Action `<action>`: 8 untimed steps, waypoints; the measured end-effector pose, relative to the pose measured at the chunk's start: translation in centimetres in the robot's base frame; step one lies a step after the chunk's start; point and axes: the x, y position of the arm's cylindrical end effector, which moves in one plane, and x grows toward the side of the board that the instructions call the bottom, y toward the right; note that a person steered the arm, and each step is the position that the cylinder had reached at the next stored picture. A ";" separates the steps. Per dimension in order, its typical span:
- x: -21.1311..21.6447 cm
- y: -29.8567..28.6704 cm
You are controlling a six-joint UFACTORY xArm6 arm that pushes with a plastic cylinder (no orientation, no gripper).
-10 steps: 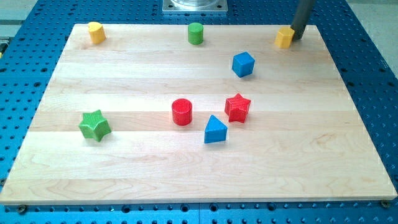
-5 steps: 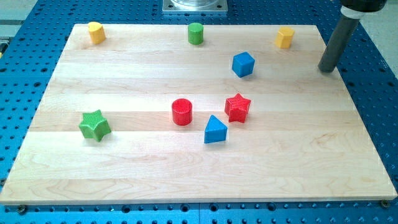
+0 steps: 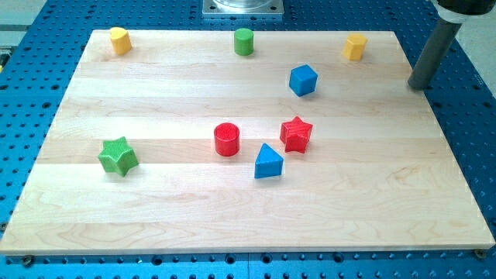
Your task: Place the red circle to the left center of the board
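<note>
Wooden tabletop (image 3: pixel 155 209) carrying: red circle (image 3: pixel 226 139), red star (image 3: pixel 296 133), blue triangle (image 3: pixel 268 162), blue cube (image 3: pixel 303 80), green star (image 3: pixel 118 156), green cylinder (image 3: pixel 244 41), two yellow blocks (image 3: pixel 118 39) (image 3: pixel 355 46), shapes unclear.

The counter (image 3: pixel 155 217) is seen to be pale wood, smooth and matt, with long grain bands. It is ringed by a blue perforated metal bed (image 3: pixel 473 116). The red circle (image 3: pixel 226 139), red star (image 3: pixel 296 133) and green star (image 3: pixel 118 156) are finely ribbed matt plastic. The rod (image 3: pixel 431 54) looks dark, smooth and dull.
</note>
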 end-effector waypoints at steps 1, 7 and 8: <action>0.0 0.0; 16.7 -34.2; 18.4 -40.7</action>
